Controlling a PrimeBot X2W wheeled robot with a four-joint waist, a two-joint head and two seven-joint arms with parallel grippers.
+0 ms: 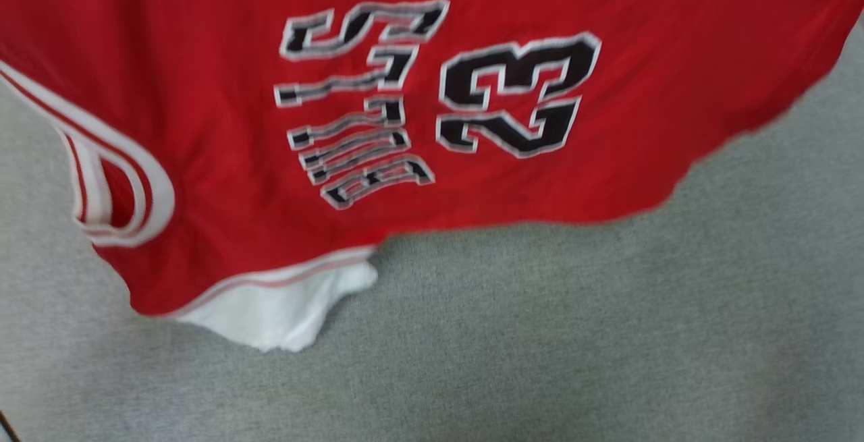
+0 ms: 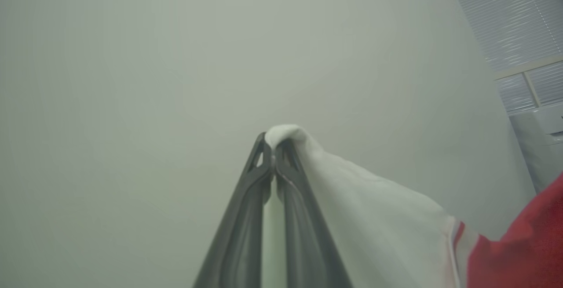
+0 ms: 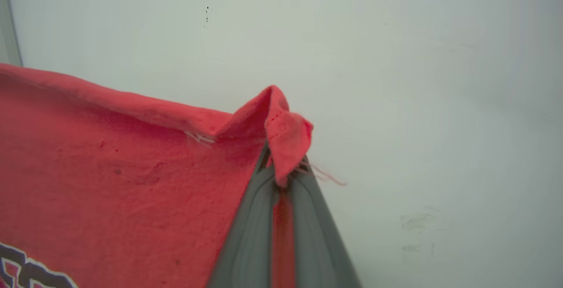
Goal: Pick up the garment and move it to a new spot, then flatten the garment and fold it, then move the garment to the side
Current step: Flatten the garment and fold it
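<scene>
Red jersey T-shirt (image 1: 223, 125) hangs spread wide across the top of my head view, above the grey carpet (image 1: 540, 347). Print side faces me: black-and-white "23" (image 1: 516, 94) with the lettering beside it, both turned sideways, the lettering rippled by creases. Red-white striped collar loop (image 1: 125, 185) sits at the left. One white sleeve (image 1: 283, 320) droops below the lower edge, which sags in a curve. Left wrist view: white sleeve tip (image 2: 290, 136) bunched, cloth pulled taut. Right wrist view: red hemmed corner (image 3: 286, 134) folded over, loose thread trailing. Head view slightly blurred.
</scene>
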